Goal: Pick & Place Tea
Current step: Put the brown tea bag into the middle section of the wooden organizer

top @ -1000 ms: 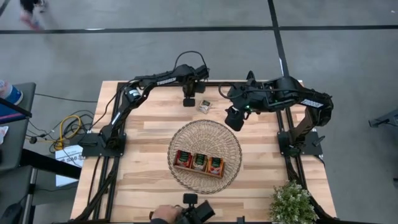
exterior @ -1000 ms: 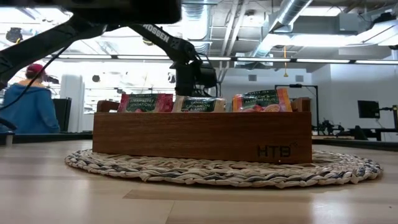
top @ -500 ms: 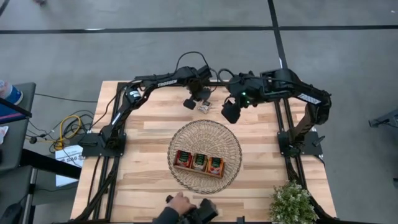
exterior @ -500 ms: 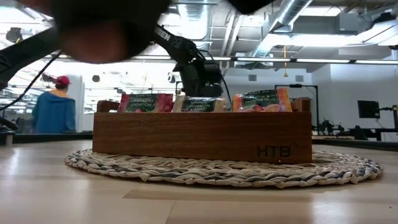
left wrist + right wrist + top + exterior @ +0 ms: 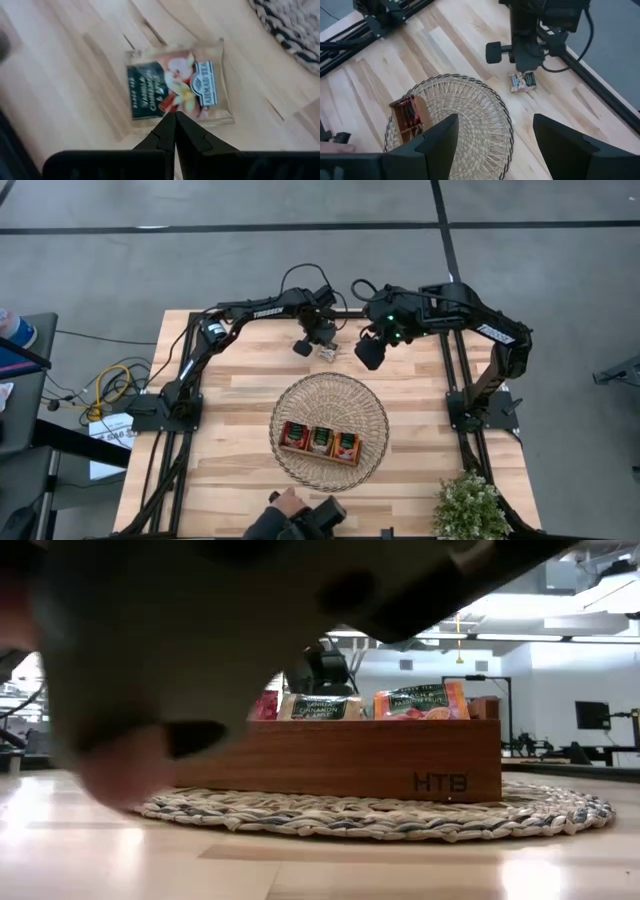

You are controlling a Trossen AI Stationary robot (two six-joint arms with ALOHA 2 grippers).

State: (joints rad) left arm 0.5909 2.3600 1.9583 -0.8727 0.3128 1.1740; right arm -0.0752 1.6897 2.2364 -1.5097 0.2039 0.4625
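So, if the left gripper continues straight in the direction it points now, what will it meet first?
Most likely the loose tea sachet on the table: the shut left gripper points straight at it from just above. Whether it already touches is unclear.

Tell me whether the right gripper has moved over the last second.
Yes. In the high view the right gripper has drifted toward the table's far edge.

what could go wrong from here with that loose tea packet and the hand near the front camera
The left gripper sits shut right at the edge of the flat tea sachet on the table; closed fingers may just push it along the wood rather than lift it.

The right gripper hangs open close by, so the two arms might bump.

A person's hand at the table's front edge blocks the upper left of the low view, hiding part of the wooden tray.
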